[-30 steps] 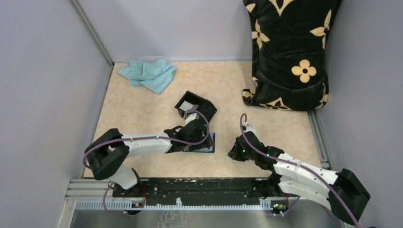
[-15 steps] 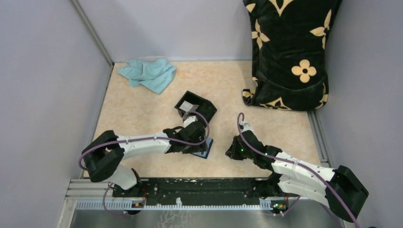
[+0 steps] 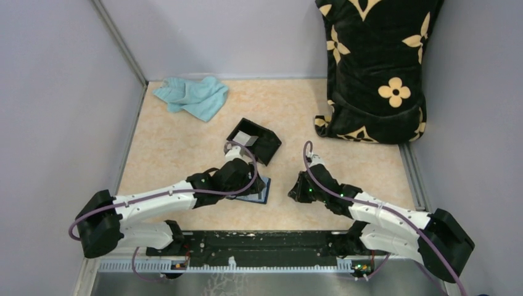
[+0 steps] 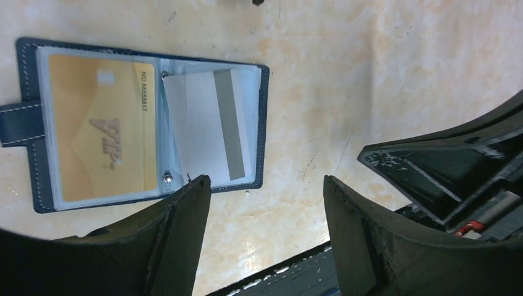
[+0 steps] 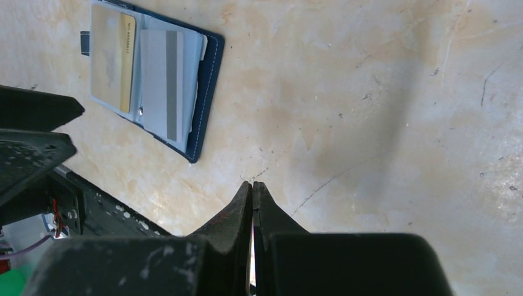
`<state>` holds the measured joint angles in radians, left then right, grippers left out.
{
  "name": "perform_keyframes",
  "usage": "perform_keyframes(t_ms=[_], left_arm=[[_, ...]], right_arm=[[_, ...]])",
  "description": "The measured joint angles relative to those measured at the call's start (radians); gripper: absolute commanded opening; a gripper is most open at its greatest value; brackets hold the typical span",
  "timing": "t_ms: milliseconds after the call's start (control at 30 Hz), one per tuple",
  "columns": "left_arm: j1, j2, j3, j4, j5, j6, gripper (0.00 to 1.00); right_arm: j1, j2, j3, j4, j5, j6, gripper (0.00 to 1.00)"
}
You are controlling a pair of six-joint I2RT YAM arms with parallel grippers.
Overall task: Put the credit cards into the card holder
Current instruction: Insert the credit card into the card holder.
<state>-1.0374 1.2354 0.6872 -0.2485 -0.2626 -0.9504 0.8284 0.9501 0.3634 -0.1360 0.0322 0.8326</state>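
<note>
Though our right gripper [image 5: 253,188] sits shut and empty off to the right, the open card holder [image 4: 18,123] lies just below our left gripper [image 4: 265,185], wide open and empty; its white card [image 4: 197,123] sits skewed, black box [image 3: 256,140] beyond

Sandy, stone-speckled table top [image 3: 172,142], shut in by plain grey walls [image 3: 55,92] on three sides, a blue-green cloth [image 3: 192,97] seen crumpled at the back, a black bag [image 3: 376,61] with yellow flowers stood in the far right corner.

Orange card [image 4: 102,126] w/ "VIP", "NO. 88888817"
</note>
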Motion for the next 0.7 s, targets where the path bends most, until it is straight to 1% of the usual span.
perform_keyframes(t_ms=[33,100,167,267,300,700], left_arm=[[0.0,-0.014,-0.001,0.002,-0.013,0.002,0.68],[-0.001,-0.04,-0.006,0.005,-0.047,0.008,0.55],[-0.001,-0.058,-0.023,0.01,-0.085,0.018,0.36],[0.0,-0.064,-0.052,0.01,-0.137,0.04,0.02],[0.0,-0.058,-0.057,0.003,-0.152,0.051,0.0],[0.0,0.107,-0.024,-0.046,-0.235,0.141,0.0]], right_arm=[[0.0,0.011,0.005,0.002,-0.002,-0.002,0.0],[0.0,0.039,0.015,0.014,-0.004,-0.004,0.0],[0.0,0.068,0.028,0.026,-0.006,-0.006,0.0],[0.0,0.109,0.05,0.043,-0.007,-0.013,0.0],[0.0,0.122,0.058,0.048,-0.007,-0.015,0.0],[0.0,0.291,0.13,0.107,-0.009,-0.029,0.0]])
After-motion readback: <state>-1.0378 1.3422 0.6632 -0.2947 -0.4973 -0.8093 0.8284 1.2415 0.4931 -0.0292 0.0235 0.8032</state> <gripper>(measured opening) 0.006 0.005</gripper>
